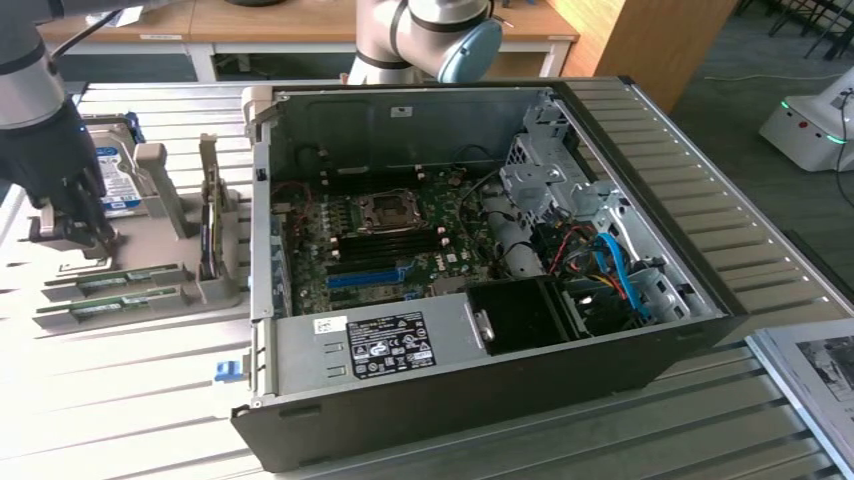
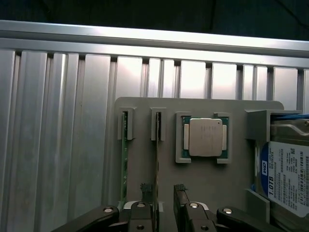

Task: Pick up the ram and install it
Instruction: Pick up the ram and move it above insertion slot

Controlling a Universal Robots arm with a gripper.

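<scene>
Two fingers (image 2: 179,189) of the partly open gripper (image 2: 162,189) straddle the upright ram (image 2: 156,154) in its grey holder (image 2: 203,179), gripping nothing; processor chip (image 2: 204,137) adjacent.

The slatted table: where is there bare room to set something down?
Bare slats lie on the table at the exterior view's left, bordered by the grey holder and the computer case. Another strip runs between the case and the printed sheet. Crowded: the holder, with ram sticks, hard drive and the pincer above.
</scene>
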